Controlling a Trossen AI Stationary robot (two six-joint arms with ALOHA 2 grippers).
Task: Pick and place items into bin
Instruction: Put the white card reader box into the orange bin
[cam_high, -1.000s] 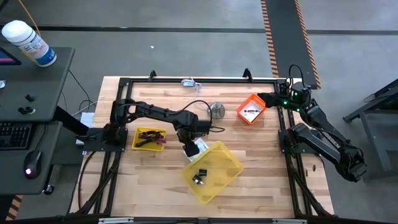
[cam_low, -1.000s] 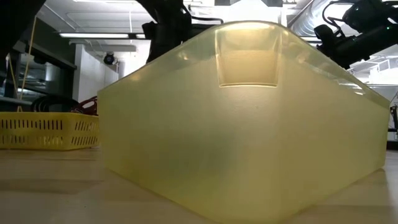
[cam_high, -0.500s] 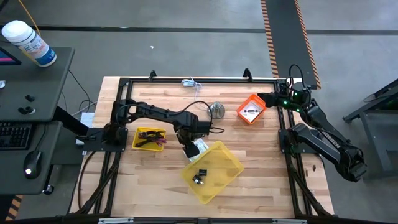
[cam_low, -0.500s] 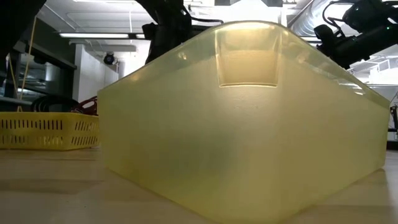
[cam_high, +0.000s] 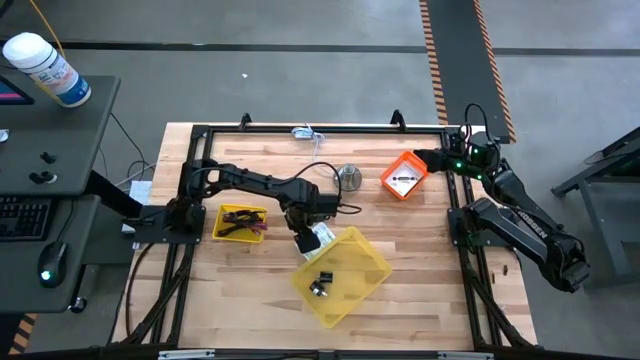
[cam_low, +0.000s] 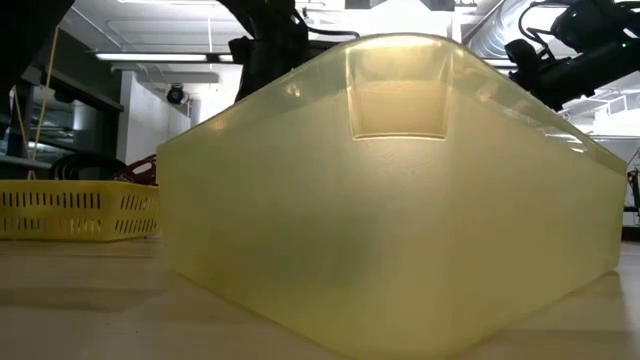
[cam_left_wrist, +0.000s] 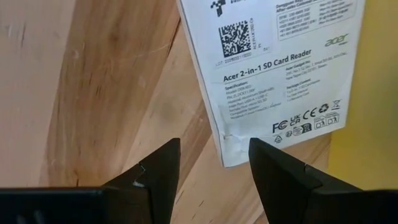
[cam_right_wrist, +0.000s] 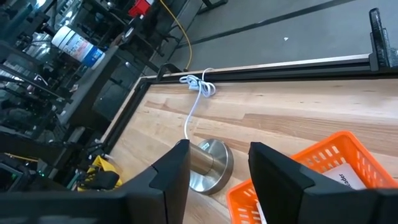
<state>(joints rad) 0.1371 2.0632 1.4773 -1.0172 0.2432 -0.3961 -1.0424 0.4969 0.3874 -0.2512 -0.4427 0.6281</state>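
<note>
In the high view the left tool (cam_high: 306, 240) is near the middle of the wooden desk (cam_high: 420, 240), just at the 10 o'clock corner of the yellow bin (cam_high: 365, 285). Its fingers (cam_left_wrist: 155, 171) are part open and hold nothing. The white printed label card (cam_left_wrist: 273, 68) lies flat on the wood just past the fingertips, with one edge against the wall of the bin, so it is outside the bin. A black clip (cam_high: 321, 283) is already inside the bin. At 9 o'clock from the bin stands a small yellow basket (cam_high: 240, 222) with dark items and a purple stick-like tool (cam_high: 255, 227) in it. The right tool (cam_high: 432, 158) waits at 2 o'clock on the desk, beside an orange basket (cam_high: 404, 175), its fingers (cam_right_wrist: 174, 177) apart and empty. A silver cone-shaped metal piece (cam_high: 348, 177) stands between the arms, at 12 o'clock from the bin.
</note>
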